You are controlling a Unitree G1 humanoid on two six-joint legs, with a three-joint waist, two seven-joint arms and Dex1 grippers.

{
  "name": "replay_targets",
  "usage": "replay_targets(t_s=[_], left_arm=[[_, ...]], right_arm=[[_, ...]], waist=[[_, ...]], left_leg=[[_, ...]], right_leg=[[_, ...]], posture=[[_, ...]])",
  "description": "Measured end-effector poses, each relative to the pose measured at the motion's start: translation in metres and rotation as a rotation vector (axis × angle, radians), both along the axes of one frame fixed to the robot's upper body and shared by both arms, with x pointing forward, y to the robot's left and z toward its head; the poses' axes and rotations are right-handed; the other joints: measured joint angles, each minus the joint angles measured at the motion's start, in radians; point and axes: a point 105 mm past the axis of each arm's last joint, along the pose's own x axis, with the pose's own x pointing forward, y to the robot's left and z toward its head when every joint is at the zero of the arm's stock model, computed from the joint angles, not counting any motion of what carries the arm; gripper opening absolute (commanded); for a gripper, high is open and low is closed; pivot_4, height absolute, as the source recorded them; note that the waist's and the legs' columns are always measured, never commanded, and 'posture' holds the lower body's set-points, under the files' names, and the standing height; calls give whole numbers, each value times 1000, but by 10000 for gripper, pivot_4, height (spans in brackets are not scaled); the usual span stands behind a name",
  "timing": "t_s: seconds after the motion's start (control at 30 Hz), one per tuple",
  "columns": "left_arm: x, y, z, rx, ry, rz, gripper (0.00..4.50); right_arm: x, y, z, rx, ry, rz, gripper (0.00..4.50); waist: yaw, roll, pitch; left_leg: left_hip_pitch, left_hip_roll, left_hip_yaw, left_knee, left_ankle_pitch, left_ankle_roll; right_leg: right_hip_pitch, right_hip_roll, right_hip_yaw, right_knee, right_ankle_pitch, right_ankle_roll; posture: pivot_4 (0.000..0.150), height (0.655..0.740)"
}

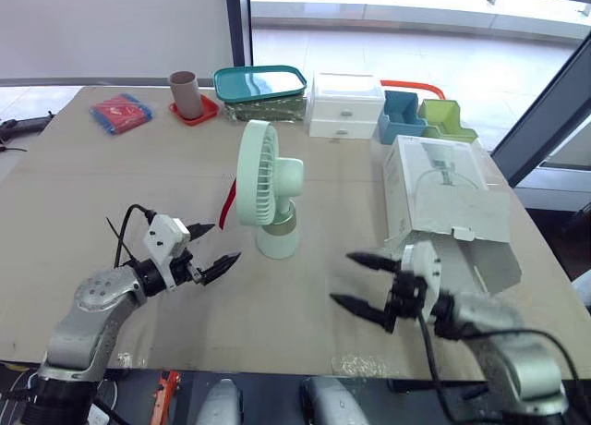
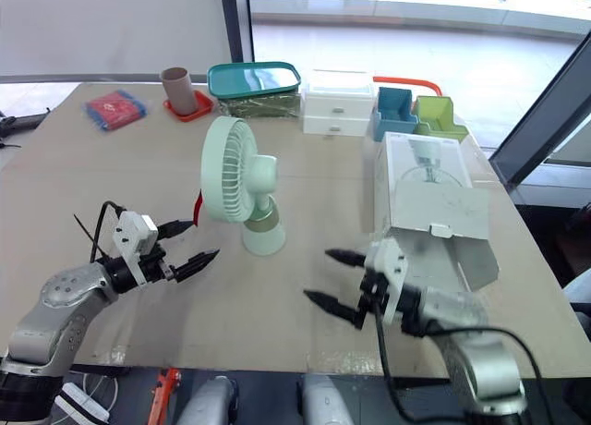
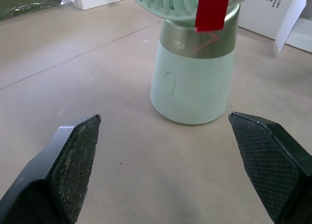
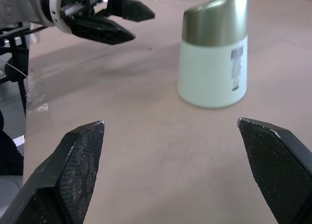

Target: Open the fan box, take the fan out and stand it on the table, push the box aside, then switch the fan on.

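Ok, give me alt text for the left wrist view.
A mint fan stands upright on the table, with a small button on the side of its base and a red strip hanging over it. The left hand is open, short of the base.

Mint-green fan (image 1: 269, 187), upright on its round base mid-table (image 1: 111, 203) (red ribbon (image 1: 227, 203) hanging off the grille). White box (image 1: 443, 196), lying flat to its right, near flap open.
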Motion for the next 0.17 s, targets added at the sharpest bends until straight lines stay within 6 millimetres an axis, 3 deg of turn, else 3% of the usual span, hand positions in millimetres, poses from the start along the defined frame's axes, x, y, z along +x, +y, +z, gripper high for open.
replay_targets(t_s=[0.17], left_arm=[[-4,2,-24,33,49,39,44811]], right_arm=[[-15,-2,-19,6,-57,-116,45000]], waist=[[0,0,0]], left_leg=[[3,0,4,0,1,-1]], right_leg=[[1,0,3,0,-3,7]], posture=[[1500,7400]])
